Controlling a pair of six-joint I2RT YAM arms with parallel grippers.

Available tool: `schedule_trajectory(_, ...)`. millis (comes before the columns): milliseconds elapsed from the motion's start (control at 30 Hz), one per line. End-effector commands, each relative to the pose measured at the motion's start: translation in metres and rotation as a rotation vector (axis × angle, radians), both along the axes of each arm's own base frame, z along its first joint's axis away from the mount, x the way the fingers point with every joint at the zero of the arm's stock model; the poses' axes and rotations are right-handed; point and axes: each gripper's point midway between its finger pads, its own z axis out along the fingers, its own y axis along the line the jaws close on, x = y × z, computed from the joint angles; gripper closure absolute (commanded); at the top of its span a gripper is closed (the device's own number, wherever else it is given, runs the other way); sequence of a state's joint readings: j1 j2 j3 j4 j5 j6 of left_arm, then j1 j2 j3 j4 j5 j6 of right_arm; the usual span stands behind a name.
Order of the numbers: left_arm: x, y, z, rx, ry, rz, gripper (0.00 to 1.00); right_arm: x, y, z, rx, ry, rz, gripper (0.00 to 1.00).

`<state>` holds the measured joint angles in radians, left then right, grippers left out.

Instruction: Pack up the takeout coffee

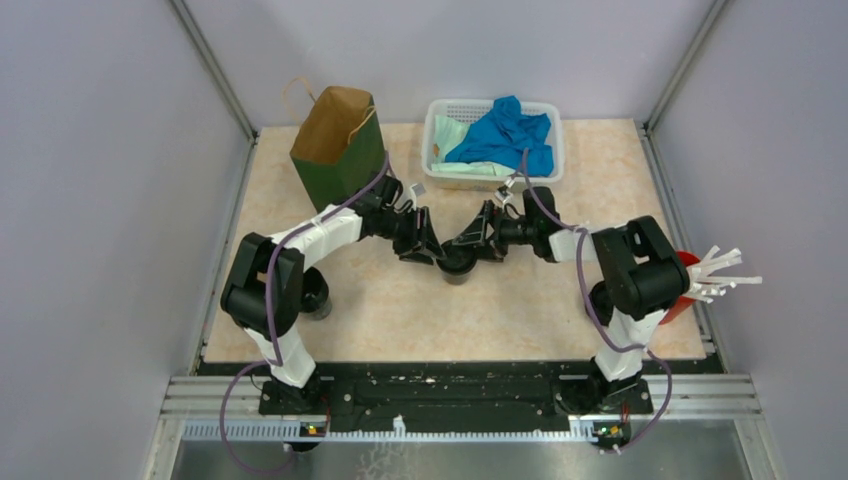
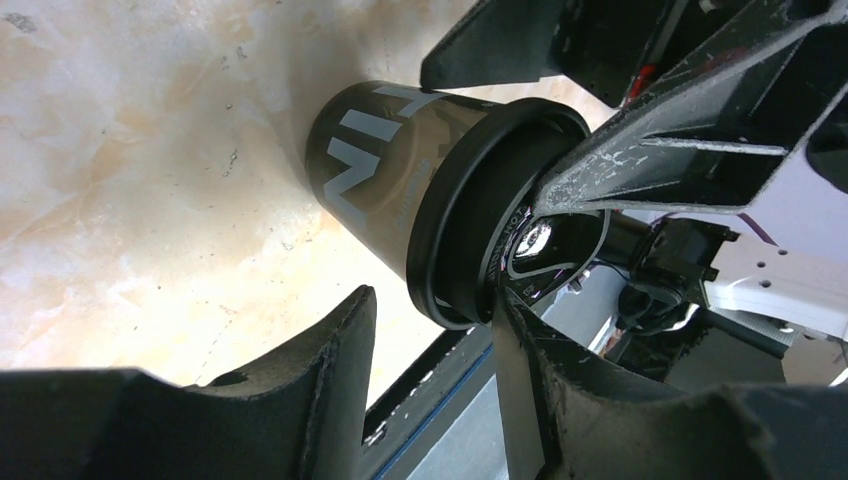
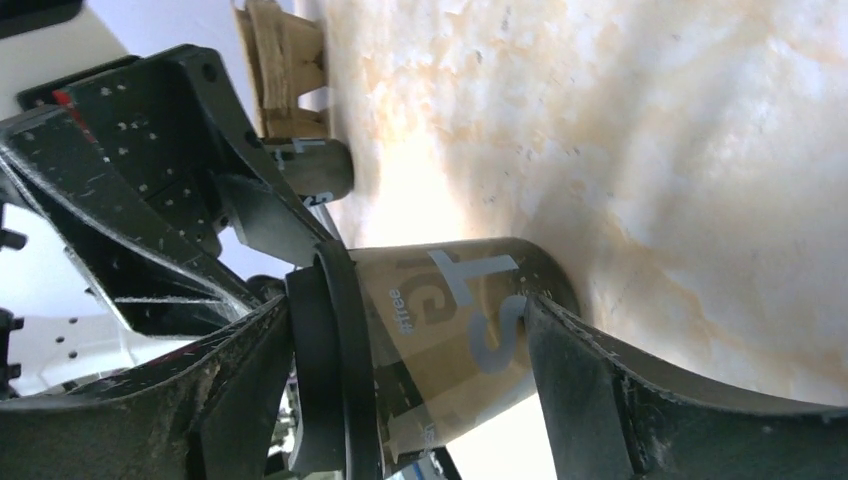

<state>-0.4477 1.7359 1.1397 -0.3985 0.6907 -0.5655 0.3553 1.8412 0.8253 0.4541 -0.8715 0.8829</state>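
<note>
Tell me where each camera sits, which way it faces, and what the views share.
Top external: above and behind the bases, looking down at the beige table; both arms whole, left gripper and right gripper flanking the small brown paper cup with black lid.
Left wrist: on the left arm, looking along its own fingers at the cup; the right gripper's fingers show too.
Right wrist: on the right arm, looking along its own fingers, which frame the cup.
Shared: all three show that cup.

Coffee cup (image 1: 458,268), bag (image 1: 338,150), basket (image 1: 440,108) on table (image 1: 520,310)
</note>
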Motion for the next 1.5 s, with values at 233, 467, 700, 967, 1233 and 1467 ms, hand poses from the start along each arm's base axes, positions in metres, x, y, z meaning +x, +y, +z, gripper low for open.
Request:
schedule_trajectory(233,0.013,0.018,-0.006,0.190,-0.017,0.004,0.30,-0.016,-0.017,0.017,-0.196,0.076,0.029,0.08)
schedule_trajectory(467,0.022,-0.001,0.022,0.082,-0.028,-0.012,0.18,-0.022,-0.022,0.036,-0.248,0.099,0.082,0.07)
schedule_trajectory(700,0.017,-0.001,0.006,0.084,0.010,-0.030,0.29,-0.042,-0.022,0.043,-0.217,0.201,0.155,0.13)
schedule_trajectory(967,0.012,-0.002,-0.006,0.073,0.034,-0.024,0.34,-0.050,-0.018,0.054,-0.152,0.280,0.182,0.24)
schedule_trajectory(1233,0.007,0.005,-0.024,0.143,0.046,-0.001,0.43,-0.054,-0.015,0.043,-0.122,0.328,0.168,0.37)
schedule_trajectory(1467,-0.003,0.006,-0.041,0.210,0.061,0.005,0.46,-0.054,-0.014,0.024,-0.137,0.359,0.123,0.49)
